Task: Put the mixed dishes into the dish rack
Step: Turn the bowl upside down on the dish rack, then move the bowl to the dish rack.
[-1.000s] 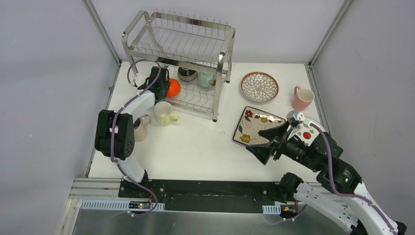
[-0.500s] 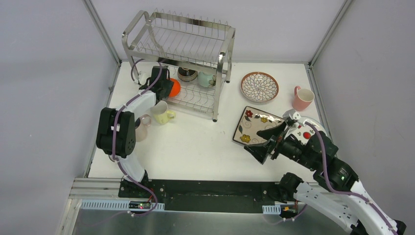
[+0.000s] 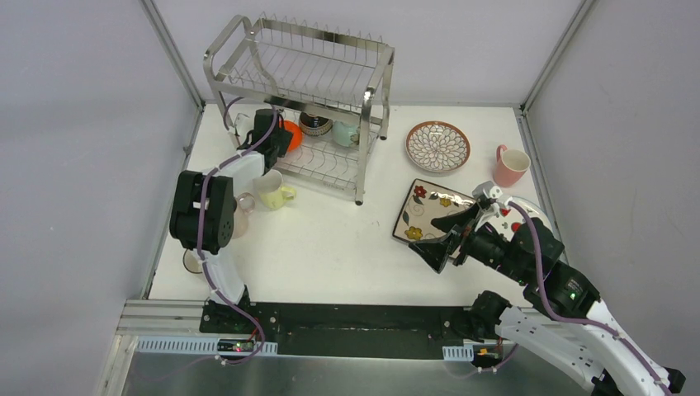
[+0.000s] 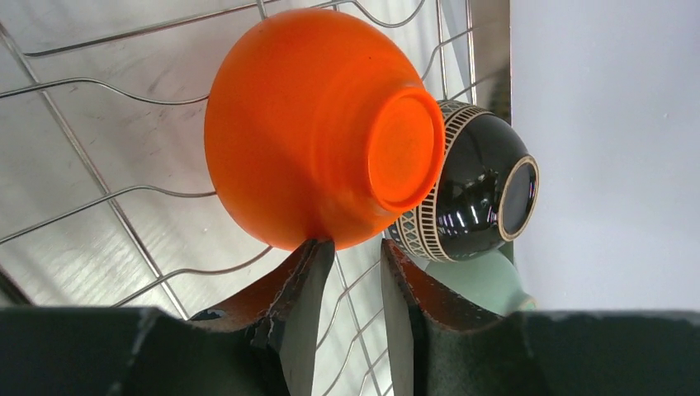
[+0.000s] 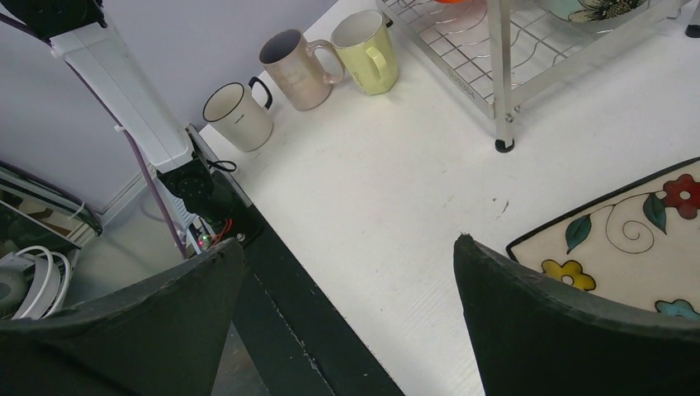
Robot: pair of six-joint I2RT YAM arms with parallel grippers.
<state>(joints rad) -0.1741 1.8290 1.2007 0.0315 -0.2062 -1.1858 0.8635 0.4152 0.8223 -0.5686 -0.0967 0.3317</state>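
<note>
On the left, reaching far forward with the left arm (image 3: 239, 171), folded sharply at the elbow and stretched out beyond it to the left gripper (image 3: 276, 136). From the left wrist, holding the dark fingers (image 4: 293, 322) close together without touching, a narrow slit between the tips, both tips level with each other. On the right, leaning in low with the right arm (image 3: 569, 293), bent at the elbow and aiming the right gripper (image 3: 435, 238) leftward and slightly forward. From the right wrist, spreading the fingers (image 5: 561, 330) wide, well apart, pointing nearly level, the broad black pads facing each other across the gap.
</note>
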